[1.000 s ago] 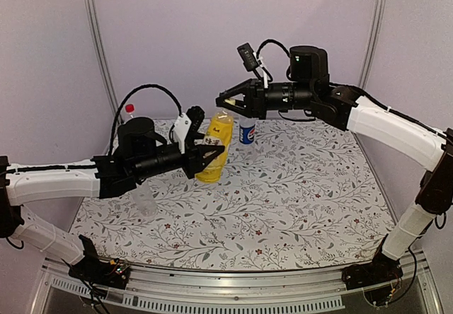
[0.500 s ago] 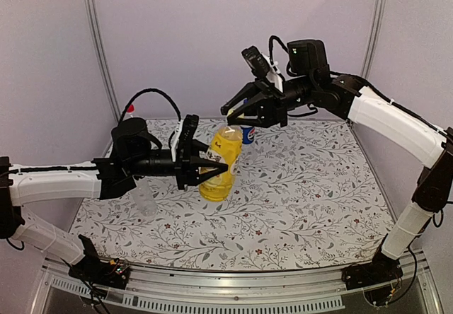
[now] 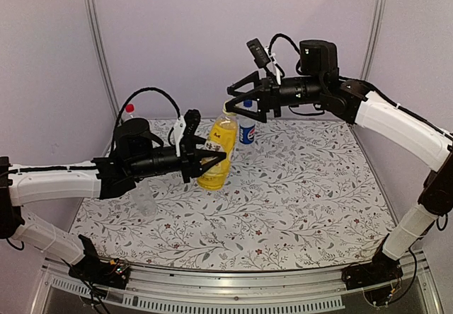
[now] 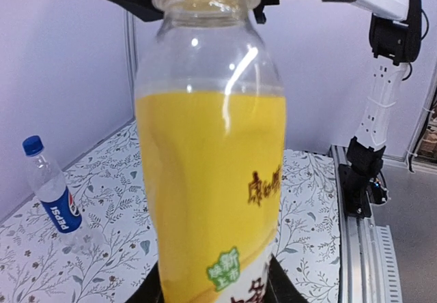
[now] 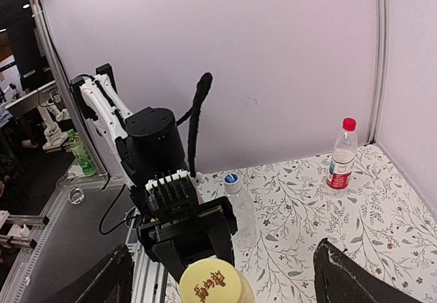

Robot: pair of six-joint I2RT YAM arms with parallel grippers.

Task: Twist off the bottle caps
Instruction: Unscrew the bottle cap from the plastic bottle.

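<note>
While the left gripper (image 3: 211, 160) is clenched on the lower body of the yellow bottle (image 3: 221, 138), holding it a little tilted near the middle of the table (image 3: 304, 194), the right gripper (image 3: 236, 103) hangs released at the bottle's top. Seen from the right wrist, the yellow cap (image 5: 208, 284) sits between the two fingers (image 5: 345, 276), clear of both. The bottle's base does not touch the table. The Pepsi bottle (image 3: 247, 129) stands just behind it, and the red-label bottle (image 5: 339, 156) stands in the far left corner.
</note>
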